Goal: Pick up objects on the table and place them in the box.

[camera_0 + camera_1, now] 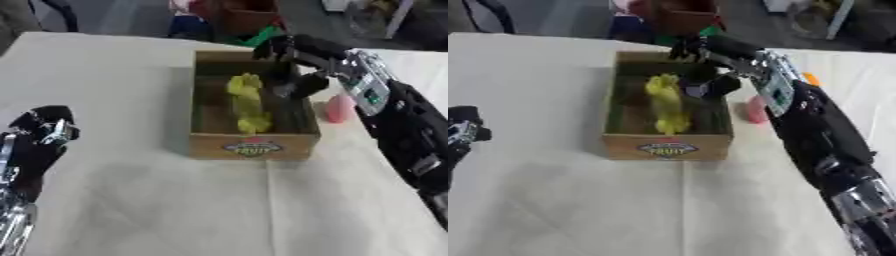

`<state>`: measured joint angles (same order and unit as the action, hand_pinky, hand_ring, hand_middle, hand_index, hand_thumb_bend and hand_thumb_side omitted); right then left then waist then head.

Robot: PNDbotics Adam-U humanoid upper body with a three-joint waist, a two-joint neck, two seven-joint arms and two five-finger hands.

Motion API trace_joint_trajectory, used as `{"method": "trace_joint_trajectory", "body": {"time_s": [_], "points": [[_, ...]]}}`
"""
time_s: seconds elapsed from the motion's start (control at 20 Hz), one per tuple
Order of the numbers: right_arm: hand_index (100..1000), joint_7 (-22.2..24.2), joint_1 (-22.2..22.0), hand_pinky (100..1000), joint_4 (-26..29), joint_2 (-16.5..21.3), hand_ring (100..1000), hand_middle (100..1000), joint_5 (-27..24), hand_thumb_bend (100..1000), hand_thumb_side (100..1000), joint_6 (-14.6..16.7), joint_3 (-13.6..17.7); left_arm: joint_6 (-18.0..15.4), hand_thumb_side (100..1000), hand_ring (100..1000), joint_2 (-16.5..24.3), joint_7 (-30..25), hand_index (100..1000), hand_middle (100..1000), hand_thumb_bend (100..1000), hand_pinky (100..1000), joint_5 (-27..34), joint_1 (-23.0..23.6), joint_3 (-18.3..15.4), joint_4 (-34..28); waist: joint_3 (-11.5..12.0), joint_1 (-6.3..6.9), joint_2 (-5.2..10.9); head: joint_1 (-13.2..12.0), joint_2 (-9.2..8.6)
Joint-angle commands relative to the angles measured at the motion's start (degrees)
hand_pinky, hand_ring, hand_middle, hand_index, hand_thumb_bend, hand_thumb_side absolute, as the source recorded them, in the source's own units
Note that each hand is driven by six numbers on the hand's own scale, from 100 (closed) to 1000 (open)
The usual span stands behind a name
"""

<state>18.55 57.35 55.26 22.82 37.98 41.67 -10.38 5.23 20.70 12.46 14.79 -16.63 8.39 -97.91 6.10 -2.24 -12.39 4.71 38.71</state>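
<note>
One yellow object (pixel 248 102) boxed.
Our right hand (pixel 293 65) hovers, fingers relaxed; withdrawing could topple the pink object (pixel 339 108).

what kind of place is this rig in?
Probably a lab or workshop, not a home. A cloth-covered table holds just a wooden box with a yellow object in it and a pink and an orange object beside it; clutter sits on the floor behind.
</note>
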Motion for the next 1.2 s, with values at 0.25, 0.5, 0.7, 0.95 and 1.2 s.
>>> {"method": "trace_joint_trajectory", "body": {"time_s": [0.25,0.5,0.7,0.95,1.2], "points": [[866,5.6,-2.16,670,16.65,5.53,780,828,-23.04,204,329,-1.64,-4.66,2.76,176,405,3.48,-3.4,557,363,136,491,-8.99,-4.02,1.82,-1.57,-1.29,0.27,1.79,-1.83,0.34],[872,12.3,-4.63,678,26.05,8.06,788,833,-37.48,273,279,-6.49,-5.98,5.6,161,337,4.42,-3.84,514,292,136,414,-15.91,-6.61,3.52,-2.07,-2.58,0.25,2.34,-2.51,0.67],[888,18.51,-5.71,691,29.06,9.07,800,847,-43.15,314,254,-7.88,-6.26,5.49,157,289,4.51,-6.51,440,226,291,376,-15.98,-7.68,5.08,-2.02,-3.27,0.28,2.61,-2.76,0.81],[899,27.06,-6.79,696,30.22,9.8,806,853,-48.32,341,211,-8.3,-6.3,3.39,146,258,5.2,-10.71,404,194,362,342,-16.85,-8.02,5.5,-1.71,-3.7,0.44,2.83,-2.75,0.98],[905,31.99,-7.17,697,30.51,10.09,808,853,-51.24,315,233,-8.85,-6.06,1.99,100,210,5.4,-10.37,324,121,306,293,-18.62,-8.61,5.54,-1.66,-3.92,0.51,3.0,-2.81,1.09]]}}
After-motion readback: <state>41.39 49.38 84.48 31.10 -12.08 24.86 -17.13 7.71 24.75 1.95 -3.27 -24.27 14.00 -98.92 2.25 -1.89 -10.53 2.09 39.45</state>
